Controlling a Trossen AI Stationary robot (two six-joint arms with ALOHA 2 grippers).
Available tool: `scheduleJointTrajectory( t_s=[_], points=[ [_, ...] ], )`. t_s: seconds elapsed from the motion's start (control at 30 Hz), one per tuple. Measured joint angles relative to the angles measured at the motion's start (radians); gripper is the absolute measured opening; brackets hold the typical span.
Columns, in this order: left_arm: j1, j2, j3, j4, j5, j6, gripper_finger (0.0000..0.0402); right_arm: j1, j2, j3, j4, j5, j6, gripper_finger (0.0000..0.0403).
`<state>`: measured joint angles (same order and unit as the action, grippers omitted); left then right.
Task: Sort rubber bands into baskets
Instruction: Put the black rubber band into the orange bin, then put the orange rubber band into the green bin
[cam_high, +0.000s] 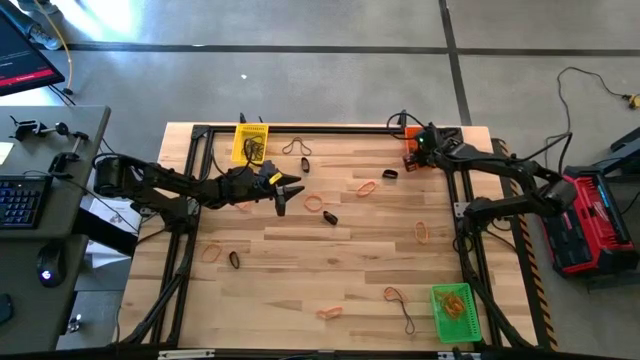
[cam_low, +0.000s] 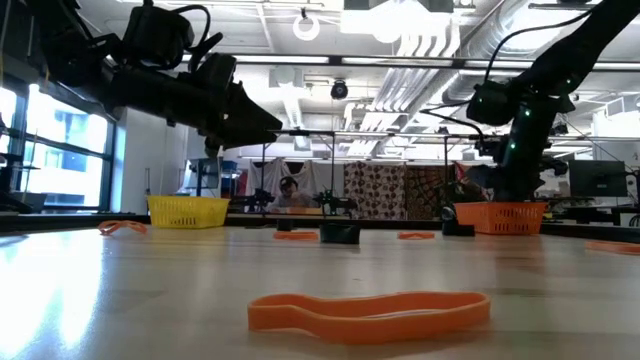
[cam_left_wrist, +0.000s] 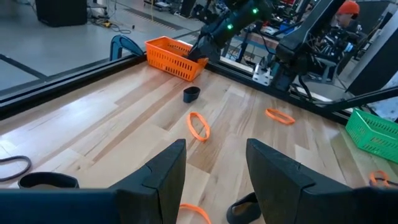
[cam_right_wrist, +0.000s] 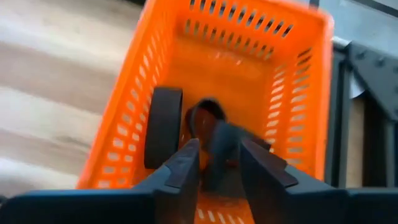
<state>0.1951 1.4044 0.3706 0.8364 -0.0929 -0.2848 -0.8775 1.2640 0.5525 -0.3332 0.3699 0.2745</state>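
My right gripper (cam_right_wrist: 221, 171) reaches down into the orange basket (cam_right_wrist: 186, 81) at the table's far right corner, its fingers apart. A dark rubber band (cam_right_wrist: 216, 149) shows between and just past its fingertips, and two more black bands (cam_right_wrist: 163, 127) lie on the basket floor. My left gripper (cam_left_wrist: 214, 168) hovers open and empty above the table left of centre (cam_high: 290, 190). Orange bands (cam_high: 365, 188) and black bands (cam_high: 330, 218) lie scattered flat on the wood. The yellow basket (cam_high: 250, 142) stands at the far left, the green basket (cam_high: 452, 310) at the near right. My right gripper comes slanting down from above into the orange basket, with the dark band (cam_right_wrist: 216, 149) in the gap between its parted fingers. Whether either finger touches the band, I cannot tell.
A black metal frame (cam_high: 200, 130) runs along the table's edges. A red and black case (cam_high: 590, 220) lies on the floor to the right. A desk with a keyboard (cam_high: 20, 200) stands on the left. A large orange band (cam_low: 370, 312) lies close to the low camera.
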Motion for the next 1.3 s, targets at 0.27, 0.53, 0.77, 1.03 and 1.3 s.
scheduleJointTrajectory(
  t_s=[0.27,0.53,0.77,1.03,1.3],
  points=[
    [0.000,0.000,0.000,0.000,0.000,0.052,0.0161,0.010,-0.042,0.123,-0.098,0.032,-0.011,0.0137],
    [-0.002,0.000,0.000,0.000,0.000,0.052,0.0161,0.065,-0.161,0.127,-0.049,-0.175,-0.066,0.0138],
    [-0.002,0.000,0.000,0.000,-0.006,0.054,0.0161,0.196,-0.280,0.041,0.029,-0.135,-0.058,0.0118],
    [-0.002,0.000,0.000,-0.003,-0.008,0.053,0.0161,0.407,-0.357,-0.083,0.208,-0.194,-0.004,0.0018],
    [-0.001,0.000,0.000,-0.004,-0.004,0.060,0.0161,0.628,-0.348,-0.163,0.333,-0.282,0.040,0.0024]
  ],
)
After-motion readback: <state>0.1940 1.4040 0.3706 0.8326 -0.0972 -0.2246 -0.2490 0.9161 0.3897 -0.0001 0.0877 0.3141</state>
